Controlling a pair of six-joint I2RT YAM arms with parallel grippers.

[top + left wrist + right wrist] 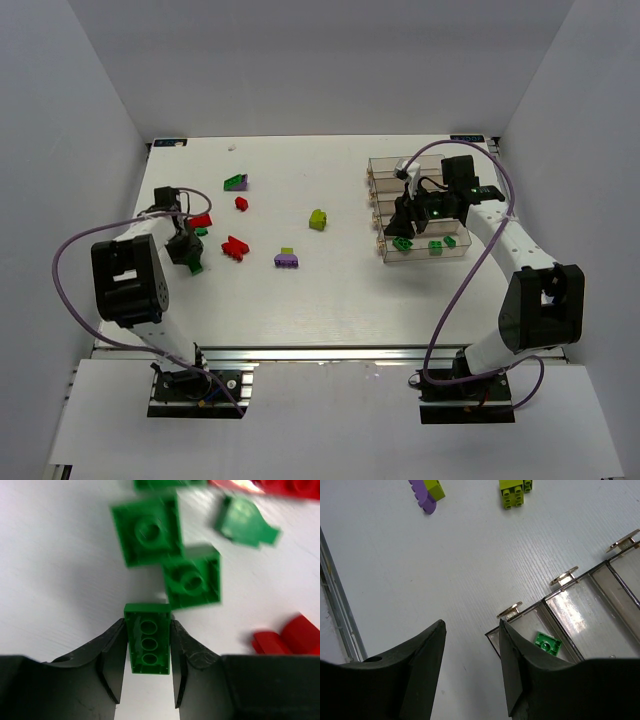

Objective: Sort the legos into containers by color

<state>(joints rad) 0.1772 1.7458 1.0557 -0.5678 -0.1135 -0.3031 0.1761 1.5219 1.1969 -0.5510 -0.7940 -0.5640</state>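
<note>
My left gripper (186, 250) is shut on a green lego (147, 639), held underside up between its fingers (112, 650) above the table at the left. Below it lie more green legos (147, 529) (192, 580) and red legos (290, 636). My right gripper (471, 625) is open and empty, hovering over the near left corner of the containers (378, 172). The nearest container (520, 625) holds green legos (548, 643) (437, 247). A yellow-green lego (318, 219) (515, 491), a purple lego (286, 260) (422, 492) and red legos (235, 247) lie mid-table.
A green and purple lego pair (236, 182) and a red lego (241, 203) lie at the far left. White walls enclose the table on three sides. A metal rail (335, 605) runs along the near edge.
</note>
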